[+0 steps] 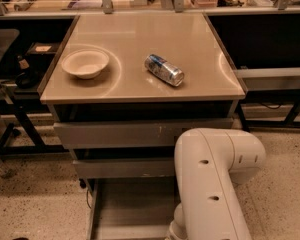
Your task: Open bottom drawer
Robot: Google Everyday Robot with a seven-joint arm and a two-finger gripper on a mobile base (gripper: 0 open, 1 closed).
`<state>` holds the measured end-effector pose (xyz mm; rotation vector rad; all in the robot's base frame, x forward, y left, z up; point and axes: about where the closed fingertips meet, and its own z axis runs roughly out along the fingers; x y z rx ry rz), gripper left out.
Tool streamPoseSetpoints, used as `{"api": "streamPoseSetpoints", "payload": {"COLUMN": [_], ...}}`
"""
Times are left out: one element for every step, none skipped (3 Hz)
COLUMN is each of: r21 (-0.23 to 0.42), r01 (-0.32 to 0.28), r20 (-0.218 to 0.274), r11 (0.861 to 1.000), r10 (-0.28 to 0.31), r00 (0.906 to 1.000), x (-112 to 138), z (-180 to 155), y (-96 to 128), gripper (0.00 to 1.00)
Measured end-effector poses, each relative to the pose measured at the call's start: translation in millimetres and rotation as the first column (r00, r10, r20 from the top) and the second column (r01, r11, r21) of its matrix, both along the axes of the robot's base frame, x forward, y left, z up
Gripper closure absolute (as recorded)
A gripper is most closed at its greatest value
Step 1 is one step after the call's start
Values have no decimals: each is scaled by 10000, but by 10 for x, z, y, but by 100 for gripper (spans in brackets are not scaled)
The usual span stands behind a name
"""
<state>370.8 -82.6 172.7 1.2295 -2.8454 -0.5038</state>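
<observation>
The bottom drawer [130, 204] stands pulled out toward me at the foot of the cabinet, and its shallow grey tray interior shows. Above it are the mid-sized grey front [120, 167] and the tallest grey front [115, 133], both only slightly out. My white arm [212, 184] reaches down at the lower right, in front of the drawer's right part. The gripper is hidden behind the arm and below the picture's bottom edge, so it does not show.
A beige bowl [85, 63] and a metal can [163, 69] lying on its side rest on the cabinet's tan top [190, 34]. Dark shelving and frame legs [20, 119] stand to the left, and a grey rail [272, 74] to the right. Speckled floor lies on both sides.
</observation>
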Motion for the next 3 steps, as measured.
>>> {"api": "streamPoseSetpoints", "payload": {"r21": [-130, -174, -213], "r01": [-11, 12, 49], "r20": [-140, -182, -224], "r11": [9999, 9998, 9998], "r10": [9, -16, -54], "r00": [9999, 9998, 9997], "x": [-98, -151, -204], "z": [9, 6, 6], "y": [3, 2, 1], "gripper": [100, 100, 100]}}
